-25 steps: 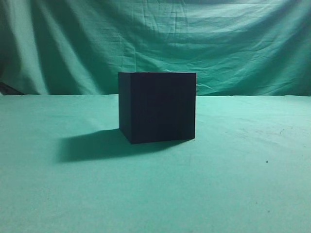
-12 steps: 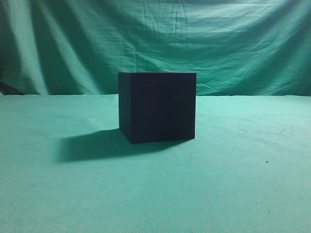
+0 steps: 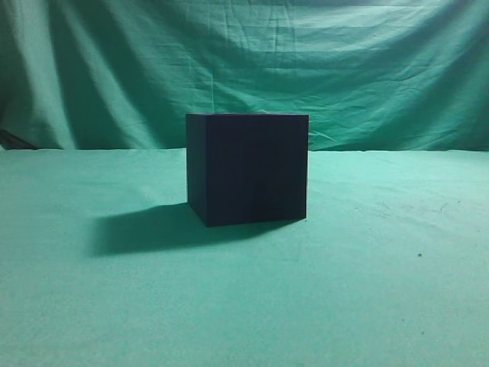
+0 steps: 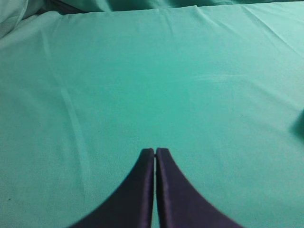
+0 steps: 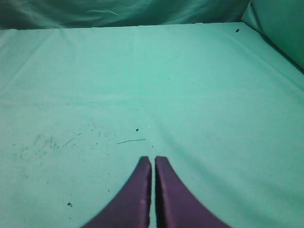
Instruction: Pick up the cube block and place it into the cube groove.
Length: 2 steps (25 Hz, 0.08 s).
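Observation:
The cube groove (image 3: 248,170), a large near-black matte box, stands on the green cloth at the middle of the exterior view. The cube block is out of view in every frame. Neither gripper shows in the exterior view. My left gripper (image 4: 155,151) is shut and empty, its dark fingertips together over bare green cloth. My right gripper (image 5: 153,159) is also shut and empty over bare cloth. Neither wrist view shows the box clearly; only a dark sliver (image 4: 300,124) sits at the right edge of the left wrist view.
A green cloth (image 3: 382,290) covers the table and a green curtain (image 3: 367,69) hangs behind. The box casts a shadow (image 3: 141,229) to its left. Small dark specks and a thread (image 5: 131,141) lie on the cloth in the right wrist view.

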Available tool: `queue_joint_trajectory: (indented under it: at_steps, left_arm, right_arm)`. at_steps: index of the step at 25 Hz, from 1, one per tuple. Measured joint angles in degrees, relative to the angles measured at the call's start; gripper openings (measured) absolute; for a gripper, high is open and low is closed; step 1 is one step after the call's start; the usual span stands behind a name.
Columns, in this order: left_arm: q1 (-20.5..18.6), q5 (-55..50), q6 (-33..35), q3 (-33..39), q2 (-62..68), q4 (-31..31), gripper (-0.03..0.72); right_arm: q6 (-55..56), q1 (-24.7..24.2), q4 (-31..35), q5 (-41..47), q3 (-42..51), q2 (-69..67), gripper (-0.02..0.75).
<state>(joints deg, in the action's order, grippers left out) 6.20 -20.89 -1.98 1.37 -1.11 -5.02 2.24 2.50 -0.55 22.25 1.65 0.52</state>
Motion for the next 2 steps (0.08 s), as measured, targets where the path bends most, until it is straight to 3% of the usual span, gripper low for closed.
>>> queue_joint_trajectory:
  at_steps: [2]
  left_arm:
    - [0.00,0.00,0.00,0.00,0.00,0.00,0.000]
  right_arm:
    - [0.00,0.00,0.00,0.00,0.00,0.00,0.000]
